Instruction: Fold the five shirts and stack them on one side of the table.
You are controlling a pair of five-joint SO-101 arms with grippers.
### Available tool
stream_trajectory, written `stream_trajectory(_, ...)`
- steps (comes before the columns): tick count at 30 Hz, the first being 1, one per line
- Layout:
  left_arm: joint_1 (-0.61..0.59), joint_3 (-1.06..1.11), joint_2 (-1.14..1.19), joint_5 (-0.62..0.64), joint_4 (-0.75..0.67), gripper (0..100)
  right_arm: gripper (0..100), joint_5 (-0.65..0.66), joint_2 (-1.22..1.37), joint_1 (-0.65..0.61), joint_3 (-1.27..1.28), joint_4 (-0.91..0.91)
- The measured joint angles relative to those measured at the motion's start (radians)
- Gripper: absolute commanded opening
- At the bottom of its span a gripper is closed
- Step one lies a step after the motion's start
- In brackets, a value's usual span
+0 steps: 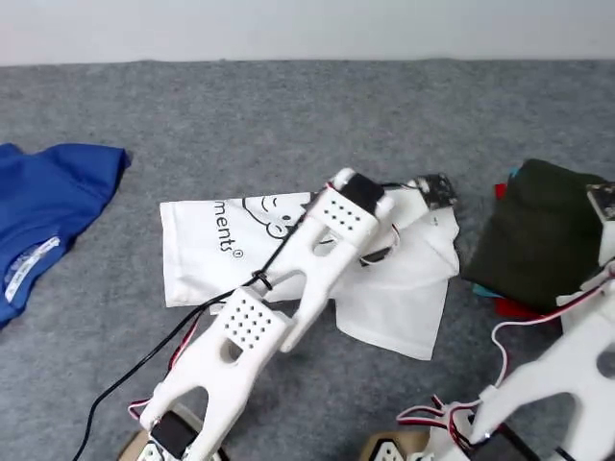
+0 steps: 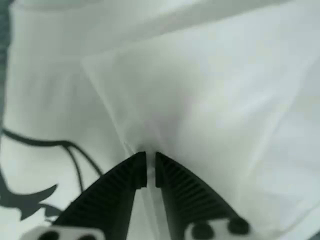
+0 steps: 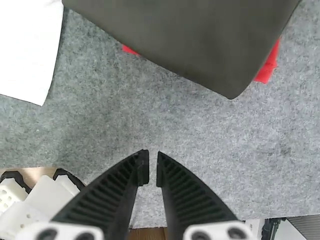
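Well off to the left of the left gripper (image 2: 146, 162), a blue shirt (image 1: 43, 211) lies unfolded at the table's edge. The white shirt (image 1: 221, 250) lies half-folded mid-table. The left gripper's fingers are closed to a slit right on it, pinching a ridge of its cloth. Ahead of the right gripper (image 3: 148, 167) sits a folded dark shirt (image 3: 190, 35) on a red shirt (image 3: 267, 62). The right fingers are nearly together, holding nothing, over grey felt (image 3: 200, 130).

Left end effector (image 2: 150, 165) and right end effector (image 3: 149, 167) sit closed.
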Motion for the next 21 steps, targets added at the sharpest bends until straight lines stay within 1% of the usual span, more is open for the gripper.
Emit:
stream_trajectory(5, -0.051, -0.006, 0.006, -0.044, 0.011, 4, 4.3, 0.000, 0.000, 0.000, 0.000, 0.000)
stream_trajectory(11, -0.057, -0.006, -0.011, -0.046, 0.020, 4, 4.3, 0.000, 0.000, 0.000, 0.000, 0.000)
stream_trajectory(17, -0.012, -0.006, -0.109, -0.048, 0.023, 4, 4.3, 0.000, 0.000, 0.000, 0.000, 0.000)
stream_trajectory(21, 0.021, -0.003, -0.184, -0.014, 0.023, 4, 4.3, 0.000, 0.000, 0.000, 0.000, 0.000)
